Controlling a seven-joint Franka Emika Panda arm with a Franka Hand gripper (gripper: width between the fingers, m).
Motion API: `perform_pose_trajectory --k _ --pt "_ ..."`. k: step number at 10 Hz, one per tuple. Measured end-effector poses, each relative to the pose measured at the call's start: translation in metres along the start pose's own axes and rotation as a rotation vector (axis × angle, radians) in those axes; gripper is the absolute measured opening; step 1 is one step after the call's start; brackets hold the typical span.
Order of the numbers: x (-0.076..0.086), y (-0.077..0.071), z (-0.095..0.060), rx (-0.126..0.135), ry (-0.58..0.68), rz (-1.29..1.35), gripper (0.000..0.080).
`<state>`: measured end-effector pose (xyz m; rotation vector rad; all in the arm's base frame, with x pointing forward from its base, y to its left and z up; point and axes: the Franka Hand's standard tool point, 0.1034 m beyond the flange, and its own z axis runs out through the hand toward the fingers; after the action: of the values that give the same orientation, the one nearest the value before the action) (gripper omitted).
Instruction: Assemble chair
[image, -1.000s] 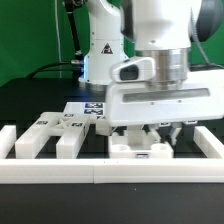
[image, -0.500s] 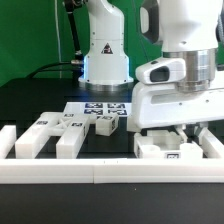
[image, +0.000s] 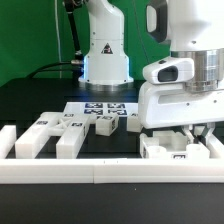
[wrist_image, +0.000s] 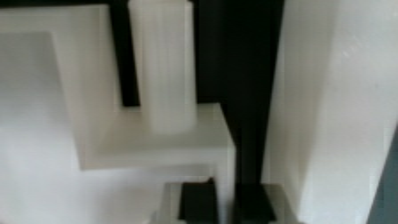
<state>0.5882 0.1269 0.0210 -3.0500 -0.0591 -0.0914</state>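
The gripper (image: 183, 136) hangs low over the black table (image: 30, 100). Right under it sits a blocky white chair part (image: 168, 151). The part has a small black-and-white tag on its front. It lies just behind the front border rail (image: 100, 172). The fingers reach down to the part, and they show below the big white gripper body. The gripper is squeezing the part.

In the wrist view the gripper (wrist_image: 226, 197) shows as two dark tips close together, with something pale between them. That picture is blurry, but the tips do touch it. White chair pieces fill the view, and a tall white post (wrist_image: 164, 70) stands just past the tips.

Well away from the gripper, toward the exterior view's left, two long bars (image: 28, 138) lie side by side on the table. Between them and the gripper sit small cubes (image: 102, 123) with tags. Just behind the cubes lies the marker board (image: 105, 107), flat on the table.
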Motion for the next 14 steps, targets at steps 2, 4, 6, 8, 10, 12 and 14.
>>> perform_pose_trajectory --k 2,4,6,8,10,12,14 --pt "0.014 0.002 -0.001 0.003 0.012 0.006 0.0034" --pt "0.019 0.005 -0.006 0.004 -0.027 0.020 0.0034" --pt "0.019 0.002 -0.006 0.004 -0.028 0.020 0.0114" --pt "0.020 -0.003 -0.010 0.006 -0.022 0.014 0.0433" --pt "0.020 -0.008 -0.012 0.007 -0.020 0.006 0.0564" --pt "0.017 -0.003 -0.036 0.004 -0.014 -0.018 0.0645" --pt "-0.006 0.006 -0.050 -0.005 -0.025 -0.011 0.0649"
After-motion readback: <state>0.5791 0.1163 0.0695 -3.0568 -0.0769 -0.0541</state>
